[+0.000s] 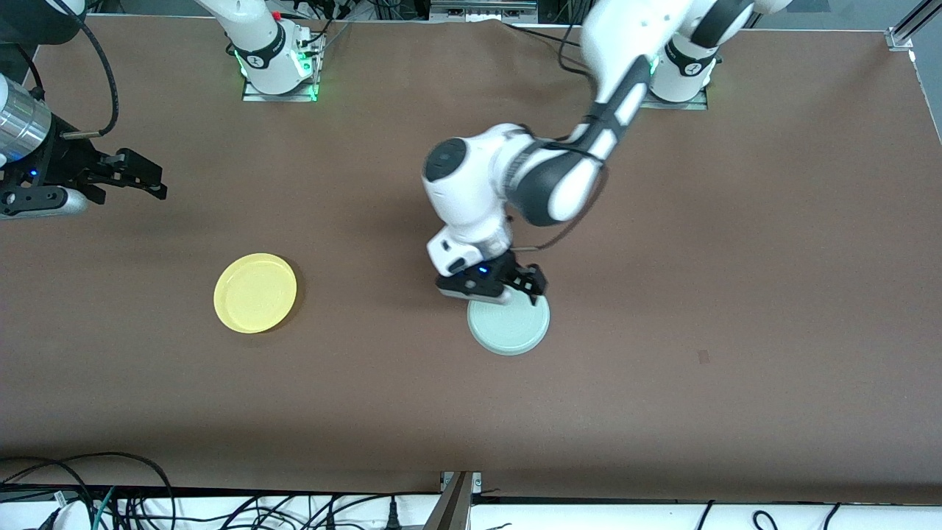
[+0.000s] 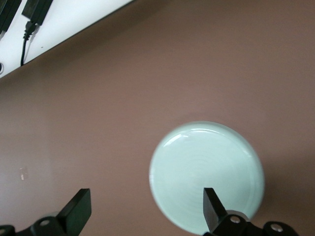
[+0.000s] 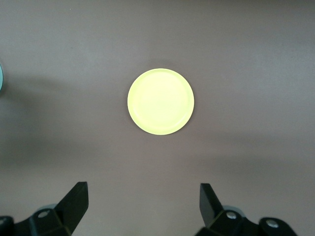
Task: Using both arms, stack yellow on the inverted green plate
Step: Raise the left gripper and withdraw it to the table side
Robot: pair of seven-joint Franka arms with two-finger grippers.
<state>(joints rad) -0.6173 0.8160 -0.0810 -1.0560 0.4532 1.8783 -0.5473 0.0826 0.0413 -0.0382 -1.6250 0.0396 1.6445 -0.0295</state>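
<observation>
A: Starting at the right arm's end of the table [image 1: 736, 294]: right gripper [image 1: 151, 180] up in the air over bare brown surface, fingers spread wide, nothing between them. Waiting, by the look of it.

B: Next along?

A: Yellow plate [image 1: 255, 292], flat on the table and right way up, hollow side showing. Untouched, and well apart from the green plate [image 1: 508, 324]. Sits squarely ahead in the right wrist view.

B: Then the middle?

A: Left gripper [image 1: 531, 285], well up over the edge of the green plate. Fingers spread as well, pinching nothing: one fingertip over the plate's rim, the other over bare table beside it.

B: And the green plate itself?

A: Flat on the table near the middle, slightly nearer the front camera than the yellow one. Faint rings showing on top, so probably lying underside up.

B: Meaning which step?

A: Flipping looks done, judging from that. Stacking not yet begun.

B: So what next?

A: Probably moving the left gripper away from above the green plate. Then bringing the right gripper down to the yellow rim, pinching it and carrying it across. Needs a centred, level set-down. Could slide off a smooth upturned base if dropped crooked.
</observation>
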